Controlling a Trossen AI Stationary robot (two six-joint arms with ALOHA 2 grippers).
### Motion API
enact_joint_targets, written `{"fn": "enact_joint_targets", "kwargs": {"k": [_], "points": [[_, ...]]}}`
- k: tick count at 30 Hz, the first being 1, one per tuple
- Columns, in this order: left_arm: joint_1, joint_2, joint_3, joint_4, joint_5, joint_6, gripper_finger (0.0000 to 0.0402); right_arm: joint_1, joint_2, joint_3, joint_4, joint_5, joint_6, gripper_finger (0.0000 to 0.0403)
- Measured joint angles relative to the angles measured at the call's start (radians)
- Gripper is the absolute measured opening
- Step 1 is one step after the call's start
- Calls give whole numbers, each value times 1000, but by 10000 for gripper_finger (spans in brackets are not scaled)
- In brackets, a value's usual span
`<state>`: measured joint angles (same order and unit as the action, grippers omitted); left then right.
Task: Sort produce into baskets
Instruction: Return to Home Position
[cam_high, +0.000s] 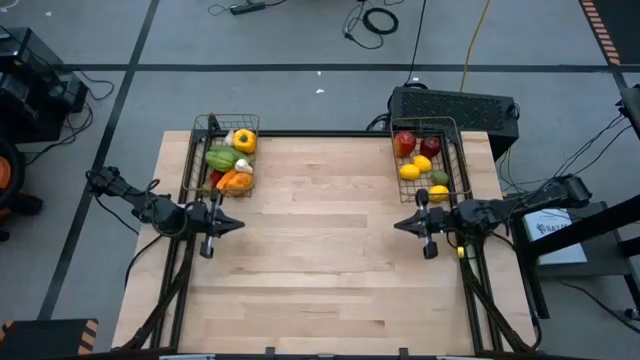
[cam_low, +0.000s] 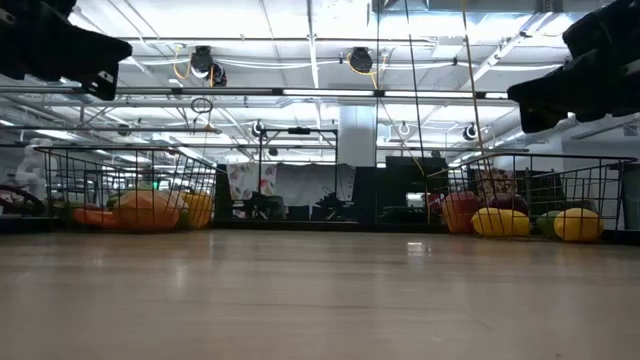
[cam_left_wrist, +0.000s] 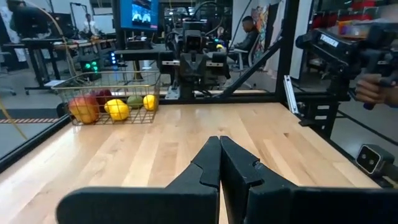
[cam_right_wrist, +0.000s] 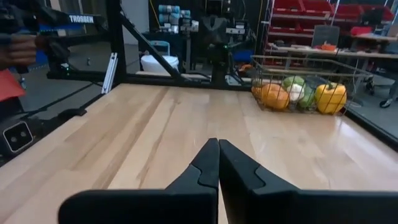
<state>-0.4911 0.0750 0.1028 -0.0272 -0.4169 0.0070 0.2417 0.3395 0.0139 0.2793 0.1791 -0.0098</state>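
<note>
From above, you have the left gripper (cam_high: 236, 225) near the table's (cam_high: 320, 290) left edge and the right gripper (cam_high: 399, 226) near its right edge, tips facing each other, well apart. The left basket (cam_high: 199, 145) in the far left corner holds peppers (cam_high: 244, 141), squash (cam_high: 221, 158) and garlic (cam_high: 243, 165). The right basket (cam_high: 463, 160) in the far right corner holds apples (cam_high: 404, 143) and lemons (cam_high: 409, 172).

At table height, both baskets stand on the wood, with the left arm (cam_low: 60, 45) and right arm (cam_low: 590, 75) dark in the upper corners.

Your left wrist camera shows the left fingers (cam_left_wrist: 208, 165) pressed together on nothing, the right basket beyond them.

Your right wrist camera shows the right fingers (cam_right_wrist: 206, 165) clenched and empty too, the left basket across the table.
</note>
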Motion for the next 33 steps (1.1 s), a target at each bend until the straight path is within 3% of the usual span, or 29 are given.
{"fn": "enact_joint_targets", "kwargs": {"k": [14,22,33], "points": [[0,-8,0,20,74,28,3,0,-89,0,-51,-3,-6,0],[0,-8,-91,137,75,25,3,0,-118,0,-77,-5,6,0],[3,-8,-96,153,79,49,3,0,-175,0,-97,-17,-8,0]]}}
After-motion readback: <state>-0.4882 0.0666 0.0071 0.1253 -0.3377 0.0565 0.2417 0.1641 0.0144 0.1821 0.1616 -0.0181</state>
